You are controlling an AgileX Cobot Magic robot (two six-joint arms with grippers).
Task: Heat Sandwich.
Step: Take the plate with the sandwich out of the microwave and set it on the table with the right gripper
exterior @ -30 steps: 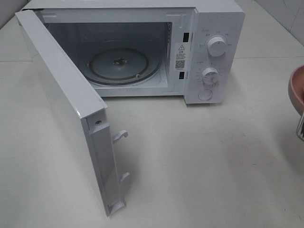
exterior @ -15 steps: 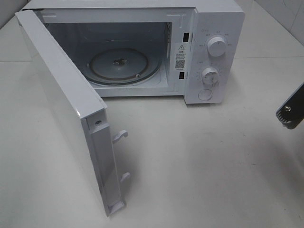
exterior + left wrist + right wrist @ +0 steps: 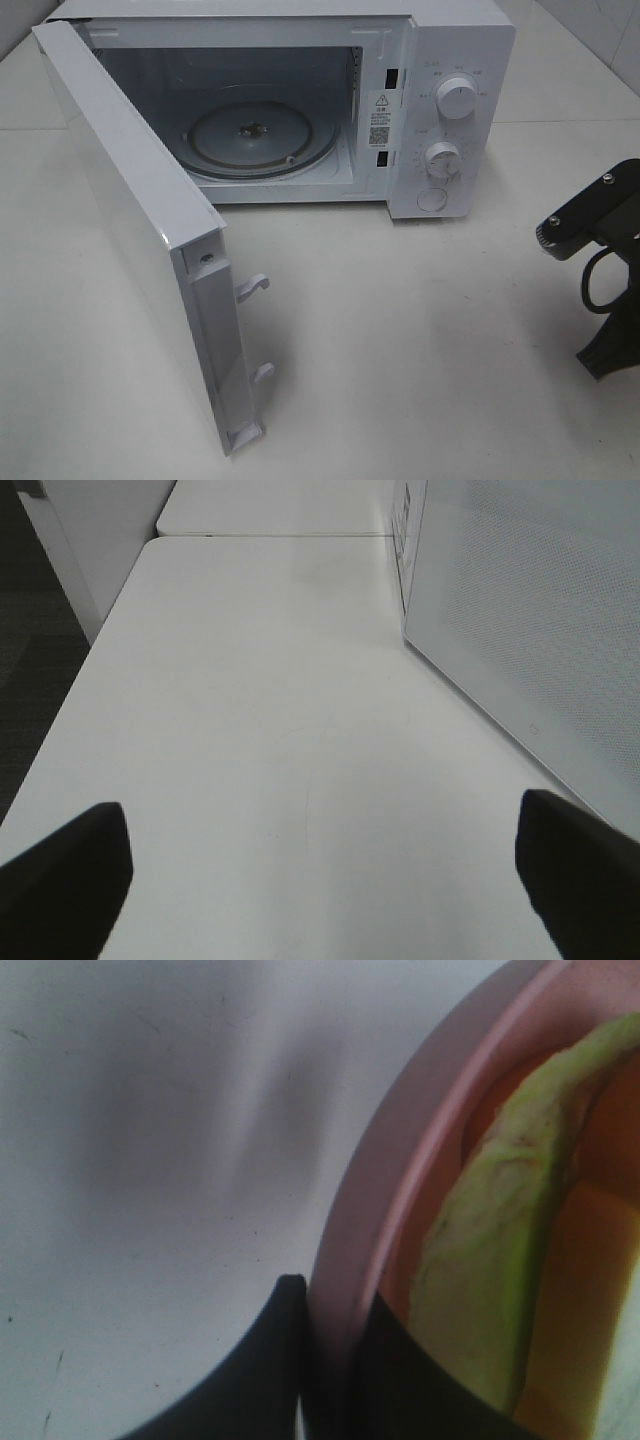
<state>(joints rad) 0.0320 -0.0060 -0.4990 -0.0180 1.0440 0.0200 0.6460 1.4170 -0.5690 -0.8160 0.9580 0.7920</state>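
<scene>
A white microwave stands open at the top of the high view, its door swung wide across the left half of the frame and its glass turntable bare inside; the white table spreads below it. At the right edge of that view part of the right arm shows as a black bracket and cable, its fingertips out of frame. The right wrist view tells more: the right gripper is pinched on the rim of a pink plate, one dark finger outside the rim and one inside; the sandwich lies on that plate, filling the right side of the wrist frame, pale yellow-green bread over an orange layer; it is not visible in the high view. The left gripper sits spread wide, its two dark fingertips at the lower corners of its wrist view, nothing between them, just beside the open door's outer face.

The step in hand appears to be carrying the plated sandwich toward the oven; the next move likely calls for keeping the plate level, clearing the front sill of the cavity and setting it centred on the turntable before the door is shut.
</scene>
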